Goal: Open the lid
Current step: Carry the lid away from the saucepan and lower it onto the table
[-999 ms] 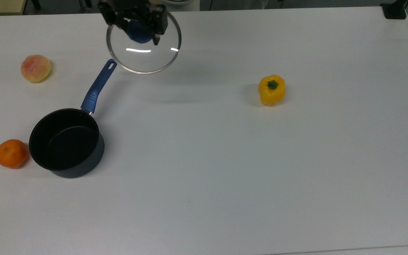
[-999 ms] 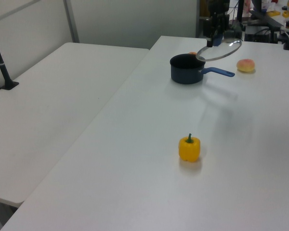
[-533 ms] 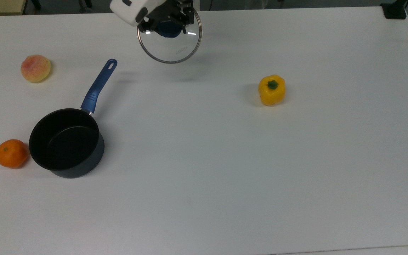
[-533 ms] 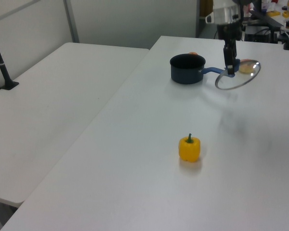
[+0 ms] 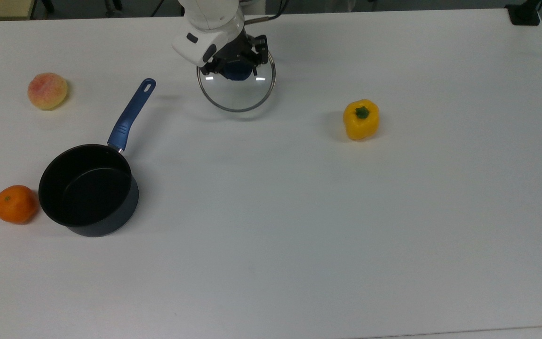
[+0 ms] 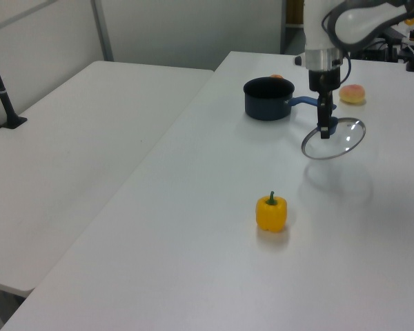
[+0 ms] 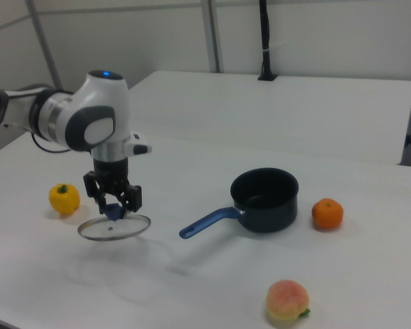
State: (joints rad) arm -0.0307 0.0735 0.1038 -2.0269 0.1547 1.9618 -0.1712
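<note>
My gripper is shut on the blue knob of the round glass lid. The lid hangs tilted a little above the white table, away from the pan. The dark saucepan with a blue handle stands uncovered and empty at the top view's left.
A yellow bell pepper sits at the top view's right of the lid. An orange lies beside the pan, and a peach lies farther off.
The gripper has carried the lid from above the pan handle's end toward the top view's right and lowered it close to the table.
</note>
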